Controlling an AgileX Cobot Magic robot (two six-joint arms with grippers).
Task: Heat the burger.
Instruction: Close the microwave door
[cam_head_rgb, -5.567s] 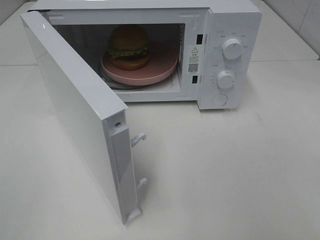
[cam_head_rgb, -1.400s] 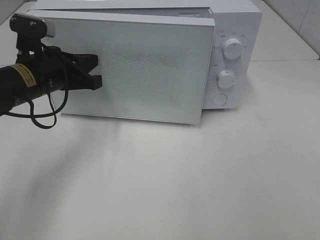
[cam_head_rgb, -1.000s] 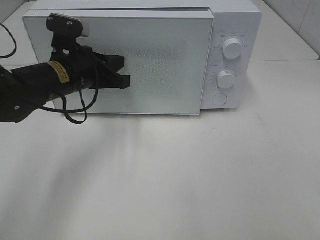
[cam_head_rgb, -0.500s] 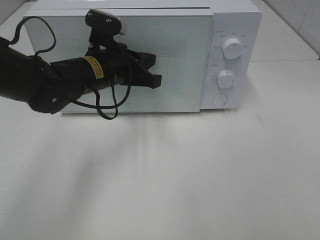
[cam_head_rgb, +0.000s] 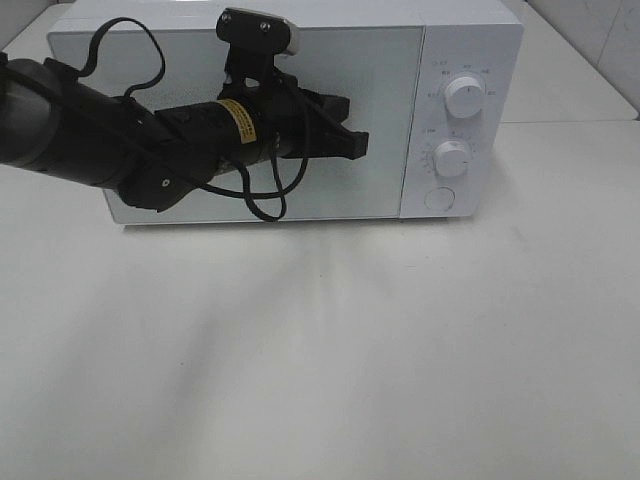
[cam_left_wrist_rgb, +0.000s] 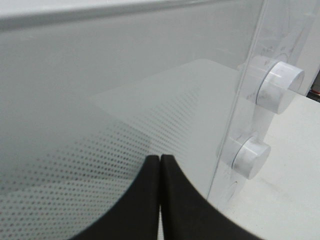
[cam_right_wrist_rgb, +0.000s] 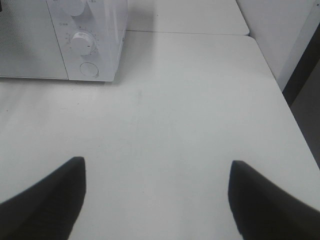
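Now, left black claw (cam_head_rgb: 358, 146): closed, empty, tips at white frosted-glass microwave door (cam_head_rgb: 385, 100).
Door: press squarely near its latch edge until flush.
Right claw (cam_right_wrist_rgb: 155, 167): open, idle.

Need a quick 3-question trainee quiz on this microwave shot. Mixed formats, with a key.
1. True or false: the microwave door stands wide open.
2. Which arm's gripper is at the door? A) left B) right
3. Fill in: the microwave front carries ___ round knobs.

Key:
1. False, the door is closed.
2. A, the left gripper, with its jaws shut.
3. Two.
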